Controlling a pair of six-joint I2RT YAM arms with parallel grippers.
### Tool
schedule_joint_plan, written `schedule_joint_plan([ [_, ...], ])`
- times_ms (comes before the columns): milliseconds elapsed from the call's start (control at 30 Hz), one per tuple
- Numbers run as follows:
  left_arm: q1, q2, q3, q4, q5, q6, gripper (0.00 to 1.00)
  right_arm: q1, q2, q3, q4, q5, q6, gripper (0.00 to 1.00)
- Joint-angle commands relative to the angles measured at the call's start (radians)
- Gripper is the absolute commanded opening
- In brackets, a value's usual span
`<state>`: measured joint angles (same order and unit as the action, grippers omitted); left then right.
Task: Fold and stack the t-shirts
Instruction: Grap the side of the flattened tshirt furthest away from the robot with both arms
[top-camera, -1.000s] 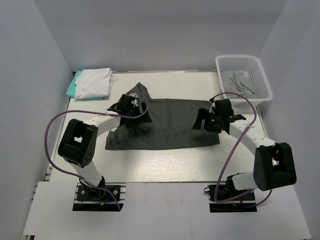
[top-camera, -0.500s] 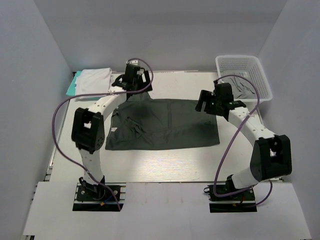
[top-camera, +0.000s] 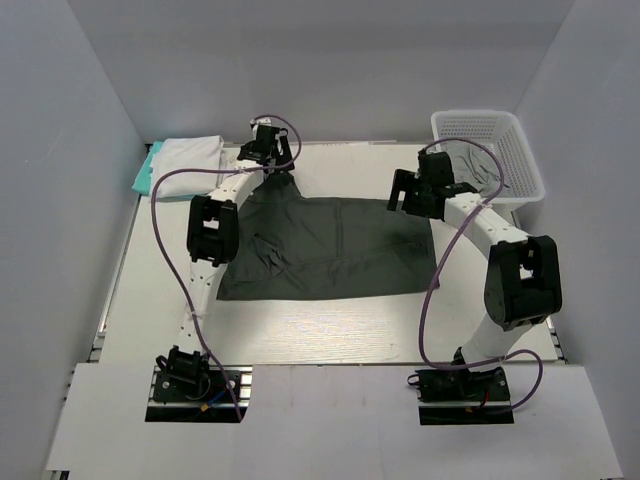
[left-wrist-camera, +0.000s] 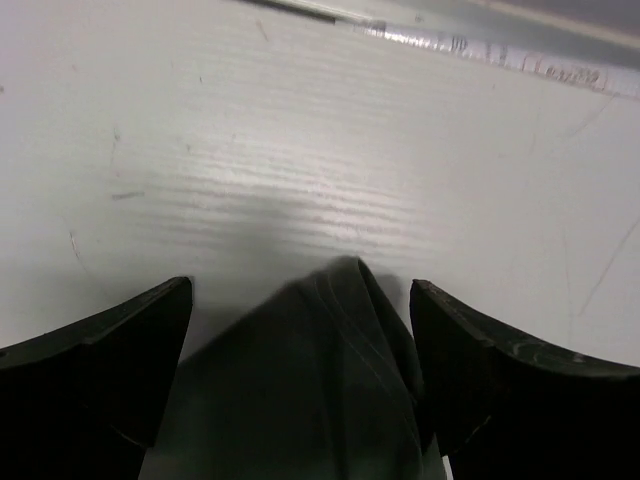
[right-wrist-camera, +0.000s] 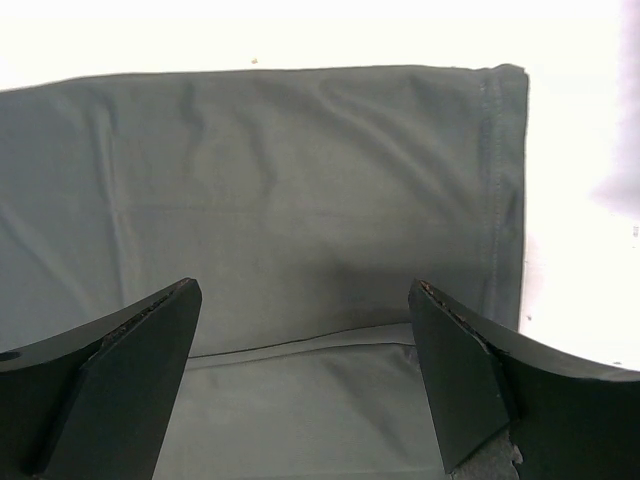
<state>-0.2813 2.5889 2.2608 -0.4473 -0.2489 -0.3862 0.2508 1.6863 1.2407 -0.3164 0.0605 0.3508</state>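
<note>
The dark charcoal-grey t-shirt (top-camera: 330, 245) lies spread flat mid-table. My left gripper (top-camera: 268, 162) is at its far left corner. In the left wrist view the jaws of that gripper (left-wrist-camera: 300, 292) stand wide apart, with a raised peak of the dark cloth (left-wrist-camera: 300, 390) between them. My right gripper (top-camera: 408, 197) hovers over the shirt's far right edge. It is open (right-wrist-camera: 300, 292) above the grey cloth (right-wrist-camera: 300, 180), where a fold line runs between the fingers. A white t-shirt (top-camera: 186, 160) lies folded on a teal one (top-camera: 146, 172) at the back left. A lighter grey t-shirt (top-camera: 478, 168) lies in the basket.
The white lattice basket (top-camera: 520, 150) stands at the back right corner. White walls close in the table on the left, back and right. Purple cables loop from both arms over the table. The back wall's edge (left-wrist-camera: 480, 45) runs just beyond the left gripper.
Both grippers have moved from mid-shirt toward the far side of the table. The dark shirt's far edge has stayed where it was, and it lies spread about as before. The left jaws now stand apart.
</note>
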Motion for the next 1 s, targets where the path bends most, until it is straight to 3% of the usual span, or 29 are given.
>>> schedule_joint_plan([
  [0,0.011,-0.027,0.068,0.122,-0.015,0.053,1.0,-0.001,0.012,0.031,0.0,-0.031,-0.029,0.9],
  [100,0.021,-0.013,0.068,0.134,0.031,0.101,0.98,-0.004,0.015,0.029,-0.004,-0.025,-0.035,0.9],
  [200,0.021,-0.018,0.034,0.125,0.069,0.139,0.9,-0.002,0.024,0.031,-0.003,-0.019,-0.035,0.9],
  [300,0.021,-0.052,-0.055,0.151,0.12,0.182,0.9,-0.004,0.053,0.06,-0.023,0.008,-0.026,0.9],
  [433,0.008,-0.041,-0.055,0.116,0.12,0.231,0.89,-0.002,0.088,0.1,-0.046,0.03,-0.021,0.9],
  [833,-0.001,-0.039,-0.063,0.101,0.063,0.231,0.33,-0.002,0.163,0.173,-0.056,0.166,0.014,0.9],
  [967,-0.001,-0.039,-0.063,0.101,0.063,0.244,0.08,-0.004,0.257,0.255,-0.062,0.226,0.059,0.9],
])
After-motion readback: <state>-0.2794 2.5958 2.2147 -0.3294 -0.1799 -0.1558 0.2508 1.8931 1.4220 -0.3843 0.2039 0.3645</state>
